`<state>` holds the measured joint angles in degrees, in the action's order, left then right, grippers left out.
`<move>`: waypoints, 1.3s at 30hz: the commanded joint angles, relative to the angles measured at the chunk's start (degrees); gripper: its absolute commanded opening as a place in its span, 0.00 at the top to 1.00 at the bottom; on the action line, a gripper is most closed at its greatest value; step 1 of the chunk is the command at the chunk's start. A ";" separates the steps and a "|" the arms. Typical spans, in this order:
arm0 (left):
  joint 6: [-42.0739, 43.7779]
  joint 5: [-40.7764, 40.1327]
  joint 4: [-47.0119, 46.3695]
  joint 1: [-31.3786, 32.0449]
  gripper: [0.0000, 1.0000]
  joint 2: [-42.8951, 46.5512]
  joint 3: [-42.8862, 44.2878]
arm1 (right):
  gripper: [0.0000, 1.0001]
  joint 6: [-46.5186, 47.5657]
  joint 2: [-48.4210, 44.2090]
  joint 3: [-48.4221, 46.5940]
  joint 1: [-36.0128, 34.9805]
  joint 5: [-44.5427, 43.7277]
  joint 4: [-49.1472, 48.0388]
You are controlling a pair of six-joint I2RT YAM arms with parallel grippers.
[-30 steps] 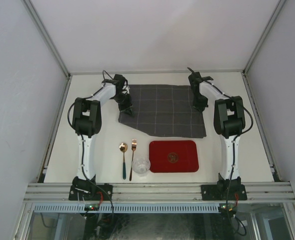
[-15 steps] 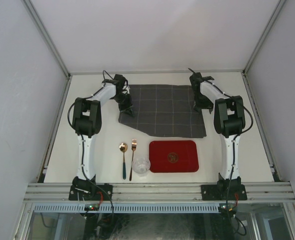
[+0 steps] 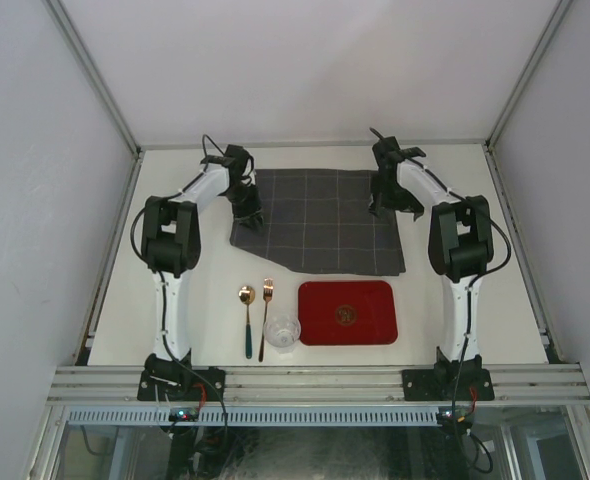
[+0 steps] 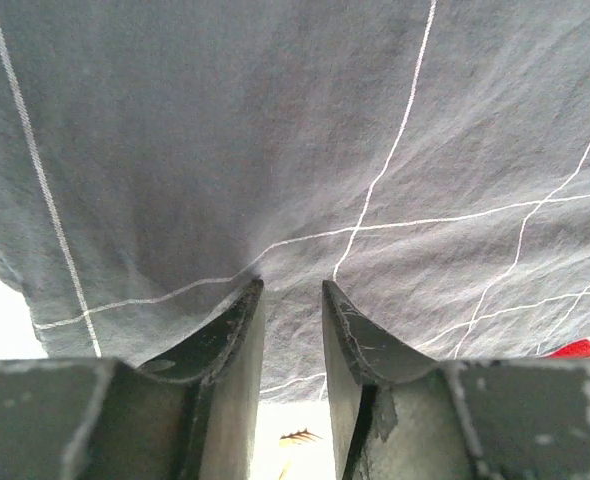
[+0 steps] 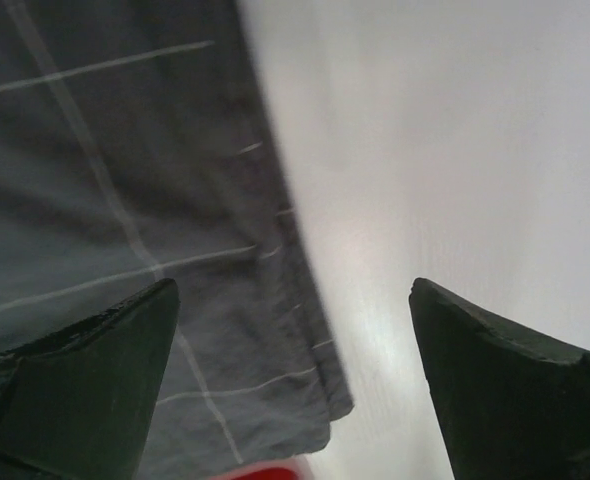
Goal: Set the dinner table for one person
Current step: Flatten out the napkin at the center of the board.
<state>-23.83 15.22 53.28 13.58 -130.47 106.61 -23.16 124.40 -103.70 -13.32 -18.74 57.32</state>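
Worktop (image 3: 505, 310) set lengthwise across the view

Found the off-white worktop lying flat, long axis running left to right, parallel to the aluminium rail (image 3: 315, 375) at its near edge, short axis pointing away from the arm bases.

Noted a dark grey checked cloth (image 3: 320, 225) spread over the far middle, slightly skewed. Nearer the bases, counted a red tray (image 3: 347, 312). To its left, counted a clear glass bowl (image 3: 282, 331), a fork (image 3: 266, 315) and a spoon (image 3: 246, 318), both utensils lying with handles toward the near edge.

Saw the left end effector (image 4: 293, 285) at the cloth's left edge, fingers a narrow slit apart and gripping nothing, tips right at the fabric. Saw the worktop directly underneath, showing pale past the cloth's hem.

Saw the right end effector (image 5: 295, 290) at the cloth's right edge, fingers spread wide and holding nothing. Saw it poised above the hem, with bare worktop below and to the right.
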 commanded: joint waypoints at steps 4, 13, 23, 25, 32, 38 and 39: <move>1.74 -0.59 0.60 -0.28 0.62 4.60 1.94 | 0.01 0.84 -5.27 -2.38 -5.51 8.64 -2.66; 1.53 -2.96 0.51 -2.69 0.57 6.96 2.37 | 0.01 0.32 -2.49 -2.64 -7.26 11.62 -4.15; 1.17 -0.48 4.68 -8.53 0.53 2.28 16.38 | 0.01 0.62 0.42 -8.00 -0.40 13.85 -5.94; 1.16 -0.65 6.51 -9.32 0.53 -0.31 20.34 | 0.01 0.88 1.93 -9.85 0.50 13.57 -5.74; 0.53 0.56 8.38 -10.74 0.53 -7.49 26.94 | 0.01 1.11 7.09 -14.42 3.13 15.47 -6.30; -0.41 1.98 8.30 -11.17 0.53 -10.58 28.96 | 0.01 0.93 10.49 -17.20 4.15 17.90 -7.25; -0.49 2.04 8.23 -11.15 0.52 -10.73 29.08 | 0.01 0.88 10.96 -17.83 4.25 18.05 -7.17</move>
<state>-23.46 15.25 60.86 2.87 -141.29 131.90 -22.90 134.23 -117.47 -9.50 -2.59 51.92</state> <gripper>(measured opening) 0.473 0.994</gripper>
